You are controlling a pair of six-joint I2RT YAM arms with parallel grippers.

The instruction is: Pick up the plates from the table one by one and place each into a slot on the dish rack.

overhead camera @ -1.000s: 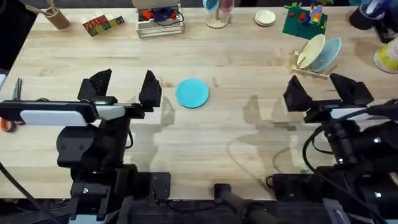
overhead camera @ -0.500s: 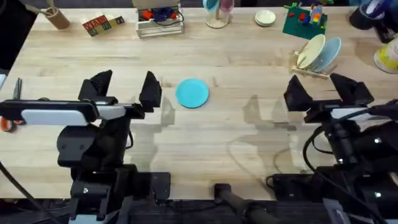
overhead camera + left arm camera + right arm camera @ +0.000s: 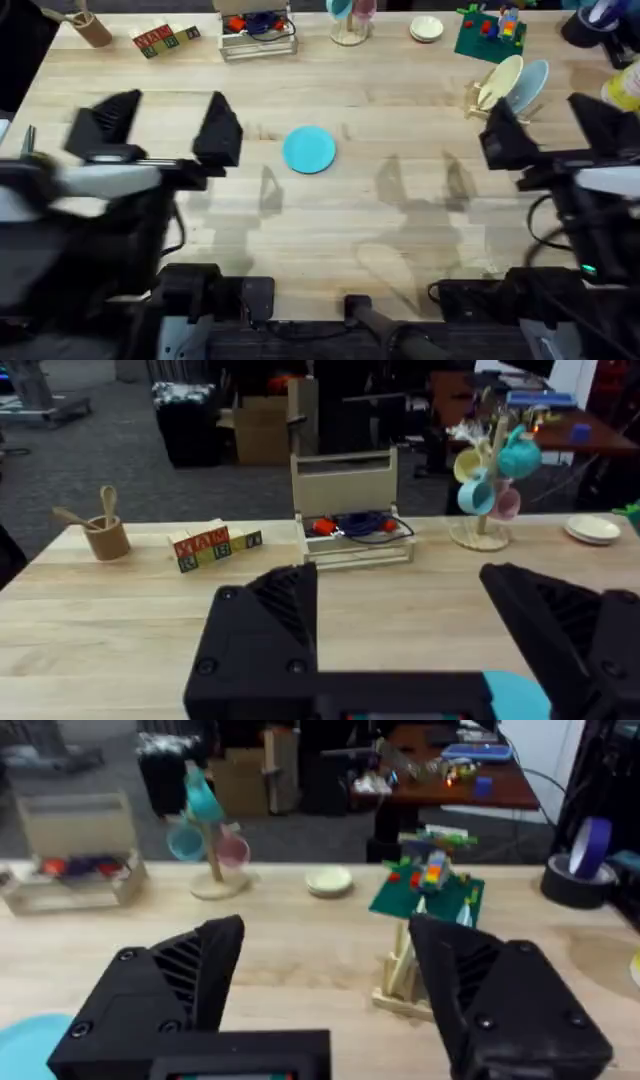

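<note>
Both grippers open above the tabletop [image 3: 400, 110]

Cyan plate [image 3: 309, 149] lies flat at centre; cream plate [image 3: 500, 80] and pale blue plate [image 3: 530, 85] stand in the dish rack [image 3: 490, 105], upper right. Left gripper [image 3: 160, 130] and right gripper [image 3: 560, 135] gape wide, empty.

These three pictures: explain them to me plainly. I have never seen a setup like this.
Two robot arms work at a wooden table. One picture looks down from above; the other two come from cameras on each arm's wrist. The left tool and the right tool are both open and hold nothing. A bright blue plate lies flat between them. Far right stands a small wooden dish rack, with a cream plate and a pale blue plate already on edge in it. Along the far edge sit a mug tree, letter blocks and toys.
</note>
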